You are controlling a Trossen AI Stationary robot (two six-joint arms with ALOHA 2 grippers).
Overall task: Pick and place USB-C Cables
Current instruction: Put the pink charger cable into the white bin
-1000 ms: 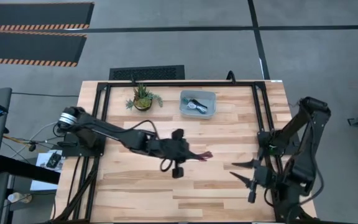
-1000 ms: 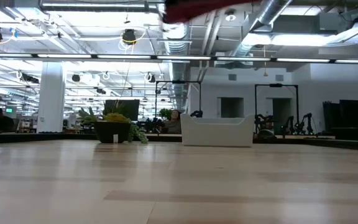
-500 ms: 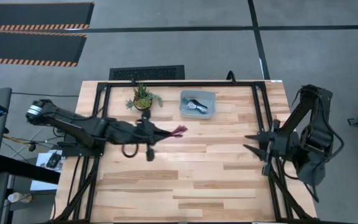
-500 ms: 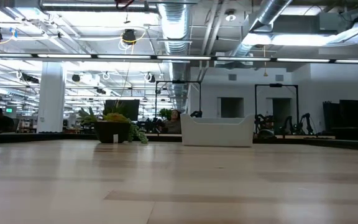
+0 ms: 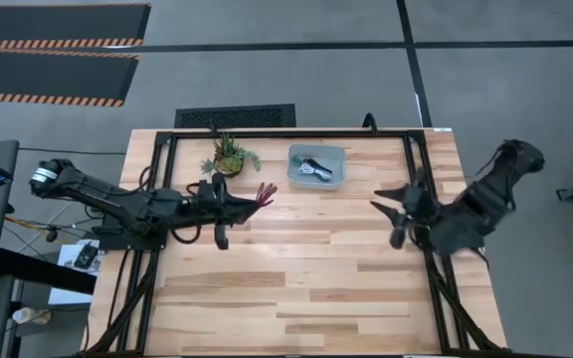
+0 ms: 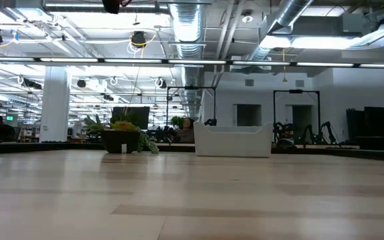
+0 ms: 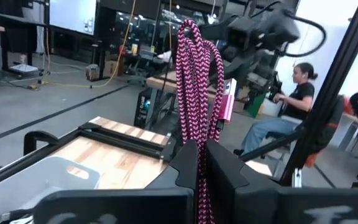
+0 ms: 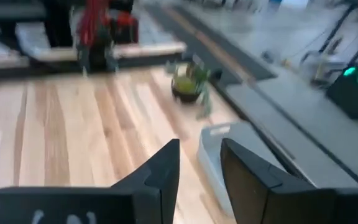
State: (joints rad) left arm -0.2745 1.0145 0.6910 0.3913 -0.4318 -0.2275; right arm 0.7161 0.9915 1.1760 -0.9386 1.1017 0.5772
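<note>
The left end effector [image 5: 239,206] is closed on the maroon-magenta cable [image 7: 197,93] and holds it in the air above the left part of the surface [image 5: 306,288], just near of the potted plant [image 5: 227,156]. In the left wrist view the braided bundle stands up between the two fingers [image 7: 225,174], with its pink connector on one side. I judge it is gripped low on the bundle so that the loops stay together and nothing drags on the wood while it is carried.

The grey bin [image 5: 316,166] stands at the far side of the surface, to the right of the plant. Some thin cables lie inside it, dark and light ones, but I cannot tell them apart clearly. The held cable is not over the bin; it is left of it, so the placing step is probably not done yet.

The right end effector [image 5: 398,214] moves above the right side of the surface. Its fingers [image 8: 160,171] are apart and hold nothing, and they point toward the bin.
</note>
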